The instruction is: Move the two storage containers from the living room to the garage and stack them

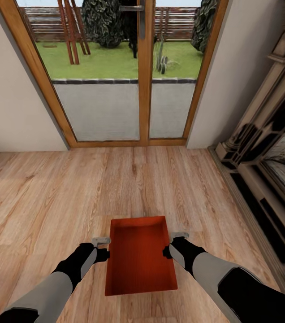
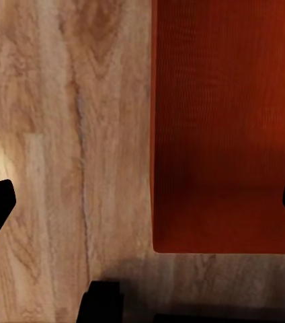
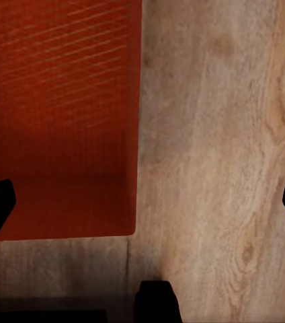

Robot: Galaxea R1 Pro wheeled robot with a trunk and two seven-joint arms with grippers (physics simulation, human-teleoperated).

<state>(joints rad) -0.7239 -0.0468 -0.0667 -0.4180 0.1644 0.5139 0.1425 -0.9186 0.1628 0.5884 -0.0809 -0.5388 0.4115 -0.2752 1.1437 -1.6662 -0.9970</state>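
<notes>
Container (image 1: 140, 255), red-orange, open-top, on wood plank floor (image 1: 48, 197); left gripper (image 1: 101, 242) at 9 o'clock, right gripper (image 1: 179, 235) at 3 o'clock, fingers of both spread wide, straddling opposite walls, contact unclear.

1. The red-orange rectangular open-top plastic bin (image 1: 140, 255) is plain, darker in its shaded inside.
2. The light wood plank floor (image 1: 48, 197) shows tan grain streaks and knots.
3. The glazed double door's wooden frame (image 1: 144, 89) is warm orange-brown.
4. The arms' sleeves are grey, their wrists black.
</notes>
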